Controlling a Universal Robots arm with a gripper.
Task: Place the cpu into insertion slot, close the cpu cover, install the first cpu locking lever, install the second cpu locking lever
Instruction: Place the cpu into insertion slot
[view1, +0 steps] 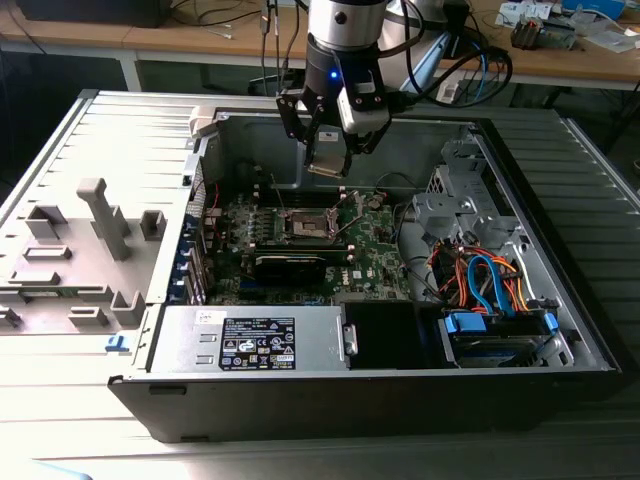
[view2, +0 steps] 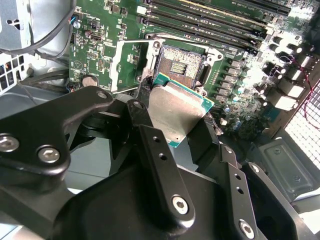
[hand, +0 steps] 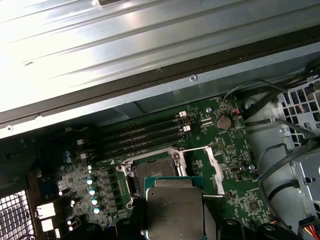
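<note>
Closest to the lens in the second wrist view are the gripper's black fingers (view2: 155, 150), and they're pressed in on the cpu (view2: 172, 107) — pinched by its edges, silver lid facing the camera, green rim showing round it. So the gripper (view2: 175, 117) is clamped on the chip, no question there.

Where's the chip? Up in the air. In the exterior view I've got the gripper (view1: 328, 150) hanging over the open computer case (view1: 350, 405), with the cpu (view1: 328, 160) in its grip, well above the green circuit board (view1: 378, 250). The insertion slot (view1: 308, 226) sits below it, dark and bare, with nothing in it. The first wrist view agrees: cpu (hand: 175, 210) near the lens, insertion slot (hand: 152, 172) just past it, close by the memory slots (hand: 140, 135).

Progress, then — I'd call step one under way, not done. The chip is in hand and roughly over its target, but it isn't seated. The cpu cover (view2: 115, 65) is swung open and lies off to one side of the insertion slot (view2: 181, 65) (green board shows through its square window). As for the two locking levers, I think there's thin wire running along the cover's edge, but the boards are too cluttered for me to say how they lie. My read: seating the chip, closing the cover and both levers are all left to do.
</note>
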